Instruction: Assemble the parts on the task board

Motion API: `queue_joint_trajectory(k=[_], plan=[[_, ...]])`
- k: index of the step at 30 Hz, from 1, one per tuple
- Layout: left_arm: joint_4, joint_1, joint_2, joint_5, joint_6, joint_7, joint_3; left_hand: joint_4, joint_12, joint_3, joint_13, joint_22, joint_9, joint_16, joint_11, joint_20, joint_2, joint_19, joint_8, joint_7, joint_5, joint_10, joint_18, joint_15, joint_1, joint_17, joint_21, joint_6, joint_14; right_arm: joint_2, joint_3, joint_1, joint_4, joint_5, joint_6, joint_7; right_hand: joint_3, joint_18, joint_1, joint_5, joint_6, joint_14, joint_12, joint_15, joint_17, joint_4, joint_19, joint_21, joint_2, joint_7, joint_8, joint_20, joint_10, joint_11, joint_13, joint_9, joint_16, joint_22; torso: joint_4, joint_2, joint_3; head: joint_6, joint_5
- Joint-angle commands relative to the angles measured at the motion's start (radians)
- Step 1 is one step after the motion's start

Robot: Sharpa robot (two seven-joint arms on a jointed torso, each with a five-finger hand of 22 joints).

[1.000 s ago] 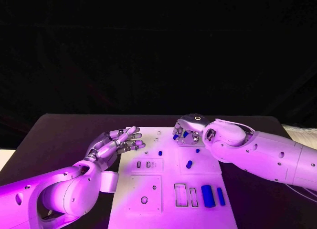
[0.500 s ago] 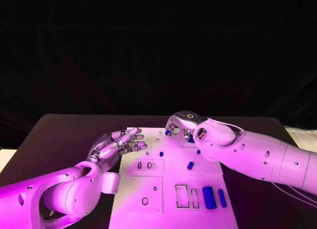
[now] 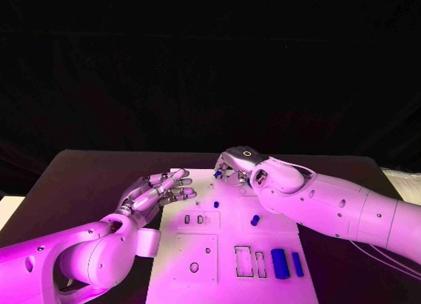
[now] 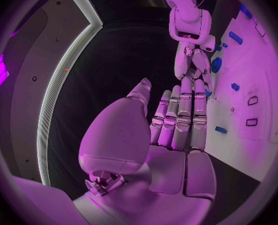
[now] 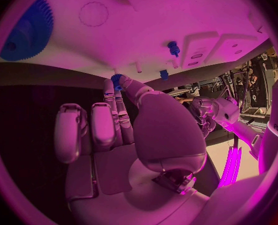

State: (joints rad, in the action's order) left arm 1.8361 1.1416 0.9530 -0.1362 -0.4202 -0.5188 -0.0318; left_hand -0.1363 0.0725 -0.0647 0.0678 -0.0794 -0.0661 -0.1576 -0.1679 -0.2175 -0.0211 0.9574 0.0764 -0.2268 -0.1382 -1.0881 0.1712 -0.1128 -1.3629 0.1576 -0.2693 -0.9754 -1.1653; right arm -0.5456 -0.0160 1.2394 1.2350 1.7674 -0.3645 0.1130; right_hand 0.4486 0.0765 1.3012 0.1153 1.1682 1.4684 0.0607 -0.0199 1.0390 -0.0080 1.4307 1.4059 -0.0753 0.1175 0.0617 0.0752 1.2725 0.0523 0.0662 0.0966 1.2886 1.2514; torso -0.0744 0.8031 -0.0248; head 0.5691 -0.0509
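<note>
The white task board (image 3: 231, 248) lies in the middle of the table. My right hand (image 3: 231, 166) hovers at the board's far edge and pinches a small blue toothed part (image 5: 117, 79) between thumb and fingertip; the same part (image 3: 217, 172) shows in the head view. A large blue gear (image 5: 25, 31) lies on the board under that hand's wrist. My left hand (image 3: 161, 190) hangs at the board's left edge, fingers spread and holding nothing. Two short blue pegs (image 3: 216, 204) (image 3: 254, 220) stand mid-board. Two long blue cylinders (image 3: 279, 263) lie near the right front.
Two upright rectangular slots (image 3: 243, 259) sit beside the long cylinders, and small slots (image 3: 187, 219) lie left of centre. The black table (image 3: 92, 183) surrounds the board. In the left wrist view my right hand (image 4: 192, 60) reaches over the board (image 4: 264, 95).
My right hand has moved away from me and to the left, to the board's far edge, carrying the small blue part. My left hand has hardly moved.
</note>
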Motion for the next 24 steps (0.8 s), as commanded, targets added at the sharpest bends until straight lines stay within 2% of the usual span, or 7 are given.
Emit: queue_joint_trajectory(k=[1,16,24], plan=[[0.002,0.002,-0.004,0.000,0.018,-0.004,0.001,0.006,-0.003,-0.002,-0.001,0.001,0.001,0.004,-0.001,-0.007,0.009,-0.002,-0.005,-0.004,0.004,0.009,0.012,-0.002,-0.002,0.001,0.004,0.005,0.004,0.009,0.000,0.000,-0.009,0.015,-0.009,0.006,0.005,-0.014,-0.001,-0.006,0.000,0.030,0.000,-0.003,0.002,0.002,0.008,0.006,0.000,0.006,0.002,0.001,-0.003,0.006,0.000,0.001,0.005,0.001,-0.0003,0.001,-0.0002,0.001,0.002],[-0.001,0.004,-0.008,0.000,0.020,0.000,0.001,0.007,-0.004,-0.002,-0.001,0.002,0.001,0.005,-0.002,-0.007,0.009,-0.002,-0.005,-0.004,0.004,0.010,0.012,-0.002,-0.002,0.001,0.004,0.006,0.004,0.038,0.000,0.000,-0.047,0.016,0.020,0.012,0.007,-0.014,-0.004,-0.012,-0.003,0.030,0.000,-0.002,0.002,0.007,0.008,0.007,-0.004,0.007,0.002,0.002,-0.005,0.008,0.000,0.001,0.006,0.002,-0.0004,0.002,-0.0021,0.005,0.005],[-0.002,0.004,-0.009,0.000,0.021,0.001,0.001,0.007,-0.004,-0.002,-0.001,0.002,0.001,0.005,-0.002,-0.007,0.009,-0.002,-0.005,-0.004,0.004,0.010,0.012,-0.002,-0.002,0.001,0.004,0.006,0.004,0.050,0.001,0.000,-0.070,0.018,0.044,0.019,0.007,-0.014,-0.008,-0.022,-0.007,0.029,0.000,0.000,0.001,0.012,0.006,0.007,-0.012,0.008,0.002,0.003,-0.010,0.009,0.000,0.001,0.007,0.002,0.0007,0.003,-0.0017,0.006,0.007]])
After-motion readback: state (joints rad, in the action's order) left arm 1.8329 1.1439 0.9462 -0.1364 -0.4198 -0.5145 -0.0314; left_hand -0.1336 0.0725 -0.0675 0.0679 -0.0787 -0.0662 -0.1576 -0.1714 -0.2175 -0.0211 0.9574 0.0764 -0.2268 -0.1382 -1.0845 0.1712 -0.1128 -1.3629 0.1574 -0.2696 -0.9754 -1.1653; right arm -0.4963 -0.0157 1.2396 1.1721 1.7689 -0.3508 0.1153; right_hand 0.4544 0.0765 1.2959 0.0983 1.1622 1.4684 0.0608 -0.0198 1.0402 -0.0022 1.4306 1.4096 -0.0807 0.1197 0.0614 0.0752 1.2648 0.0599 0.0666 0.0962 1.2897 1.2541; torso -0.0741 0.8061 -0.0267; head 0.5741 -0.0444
